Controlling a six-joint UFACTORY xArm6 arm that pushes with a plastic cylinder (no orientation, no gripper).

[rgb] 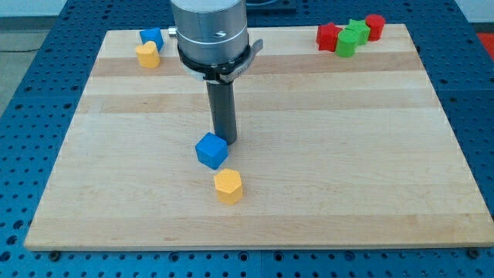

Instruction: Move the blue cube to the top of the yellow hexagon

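Worktop [370,170]: my tip [225,143], a bare jawless rod, touching blue cube [211,150], just above yellow hexagon [228,186]; red-and-green blocks [349,34] cluster far top right

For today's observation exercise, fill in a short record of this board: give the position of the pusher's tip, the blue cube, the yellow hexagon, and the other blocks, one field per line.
my tip: touching or nearly touching the blue cube's upper right edge
blue cube: left of board centre, just above the yellow hexagon, slightly to its left
yellow hexagon: lower middle of the board, a small gap below the cube
top-left pair: small blue block and yellow block, touching
top-right cluster: red star, green star, green block, red cylinder
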